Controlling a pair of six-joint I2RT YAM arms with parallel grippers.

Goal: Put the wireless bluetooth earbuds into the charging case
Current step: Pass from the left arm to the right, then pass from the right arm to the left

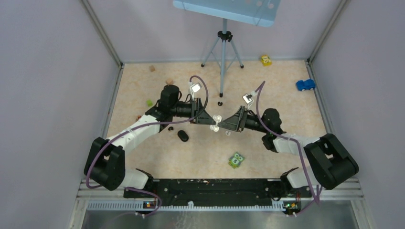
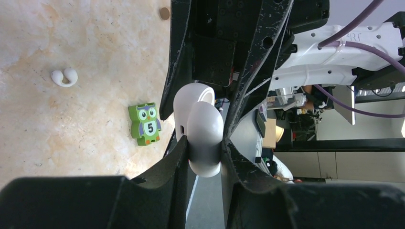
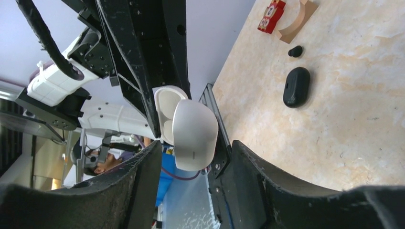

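Note:
My left gripper (image 2: 204,143) is shut on the white charging case (image 2: 205,129), holding it in the air with its lid (image 2: 193,101) swung open. In the top view both grippers meet at the table's middle, left gripper (image 1: 210,120) facing right gripper (image 1: 223,125). My right gripper (image 3: 195,145) is open; its fingers stand on either side of the white case (image 3: 193,133), with a gap on each side. One white earbud (image 2: 64,77) lies on the table, also seen below the grippers (image 1: 228,133). No earbud shows in the case's open half.
A black case (image 3: 296,87) and a black earbud (image 3: 295,51) lie left of the grippers on the table, the black case (image 1: 183,136) in the top view too. A green owl block (image 1: 236,160) sits near the front. A tripod (image 1: 223,52), toy cars and small blocks stand at the back.

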